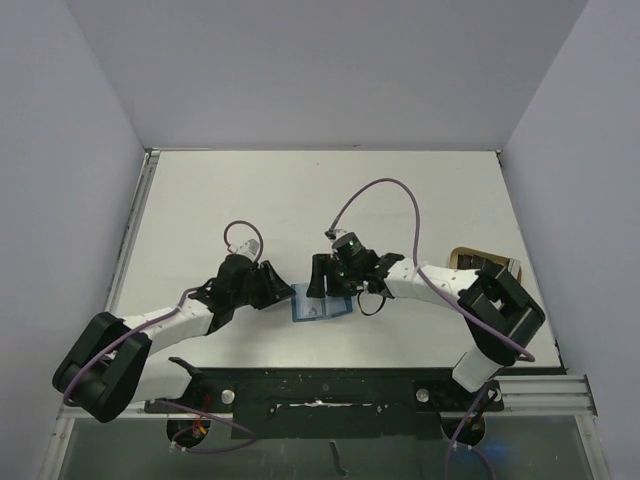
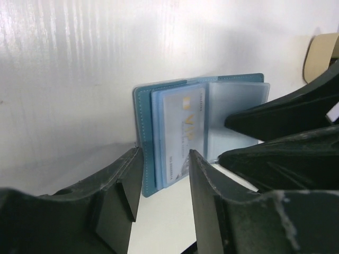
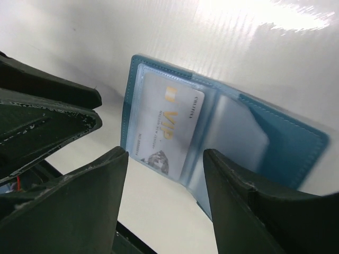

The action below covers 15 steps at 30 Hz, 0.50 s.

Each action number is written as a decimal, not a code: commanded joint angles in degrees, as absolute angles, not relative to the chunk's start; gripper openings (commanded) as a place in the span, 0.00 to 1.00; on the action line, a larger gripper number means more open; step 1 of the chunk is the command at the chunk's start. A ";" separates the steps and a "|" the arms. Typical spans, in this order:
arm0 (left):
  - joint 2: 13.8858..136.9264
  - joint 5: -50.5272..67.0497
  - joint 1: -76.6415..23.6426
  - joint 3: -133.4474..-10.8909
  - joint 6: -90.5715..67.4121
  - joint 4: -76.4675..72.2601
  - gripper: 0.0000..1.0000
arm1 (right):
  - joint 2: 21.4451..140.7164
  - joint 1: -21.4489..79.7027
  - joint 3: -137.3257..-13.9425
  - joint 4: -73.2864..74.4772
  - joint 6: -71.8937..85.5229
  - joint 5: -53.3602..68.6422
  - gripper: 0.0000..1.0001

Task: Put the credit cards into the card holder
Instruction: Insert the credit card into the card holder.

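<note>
Right now we see the card holder lying open on the white table, near the front edge and between the two arms. Its teal cover faces down and its clear sleeves face up. One pale card with gold "VIP" lettering sits inside a sleeve on the half nearer the left arm. Our left gripper has its fingers spread wide, one on each side of the holder's near edge; we cannot tell whether either finger touches it. Our right gripper is also spread apart and pinches nothing, hanging low over the open holder. From the left wrist view, one of its fingertips lies over the empty sleeve on the other half.
</note>
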<state>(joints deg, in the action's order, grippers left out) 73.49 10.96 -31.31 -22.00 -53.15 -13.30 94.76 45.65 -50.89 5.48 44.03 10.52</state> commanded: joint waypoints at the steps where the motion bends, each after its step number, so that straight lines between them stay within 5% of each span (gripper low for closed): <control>1: 70.34 10.66 -30.93 -25.74 -51.85 -10.13 0.39 | 87.52 43.59 -56.00 14.40 39.05 3.01 0.60; 15: 70.18 22.05 -32.11 -28.14 -47.47 -12.25 0.42 | 81.62 23.02 -64.85 38.92 29.75 -13.31 0.61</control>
<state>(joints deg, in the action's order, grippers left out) 69.82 15.86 -31.46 -24.36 -49.76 -8.14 83.99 28.77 -60.90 29.93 34.37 -5.08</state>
